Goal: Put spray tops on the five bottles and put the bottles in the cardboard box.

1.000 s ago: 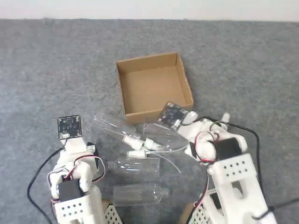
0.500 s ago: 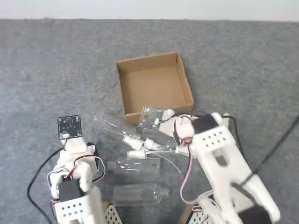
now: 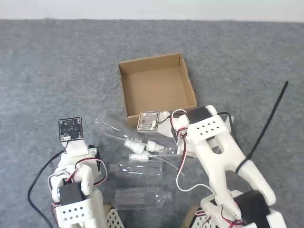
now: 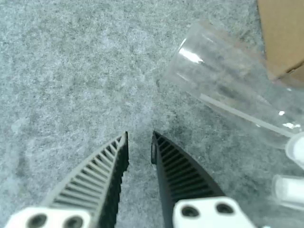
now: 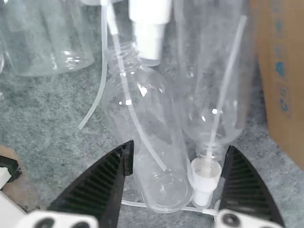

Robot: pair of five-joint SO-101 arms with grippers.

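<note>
While the left arm (image 3: 75, 183) sits folded at the near edge of the grey counter (image 3: 52, 71), its jaws hang just above the surface with a narrow gap between them and nothing in it. Just beyond them lies a clear bottle (image 4: 228, 90) on its side. Seen from the high view, its long axis runs on a diagonal, base toward the far left and neck toward the near right. That neck meets a white spray top (image 3: 132, 142).

The right arm (image 3: 213, 142) stretches over the cluster of bottles beside the cardboard box (image 3: 156, 85), which stands open with its near wall close to them. Its jaws are spread wide, low over the counter. Between them are the base of a middle bottle (image 5: 147, 137) and the neck of a second one, the tubed bottle (image 5: 213, 71). The two lie side by side with their long axes roughly parallel but pointing opposite ways.

The middle bottle is transparent and its open mouth points away from the jaws. A thin tube runs along it (whether inside or on top, I cannot tell). The tubed bottle lies nearest the box, with a white collar (image 5: 204, 178) at its neck and a tube inside it.

Nearest the arms, another bottle (image 3: 142, 197) lies crosswise, uncapped, its neck to the right.
</note>
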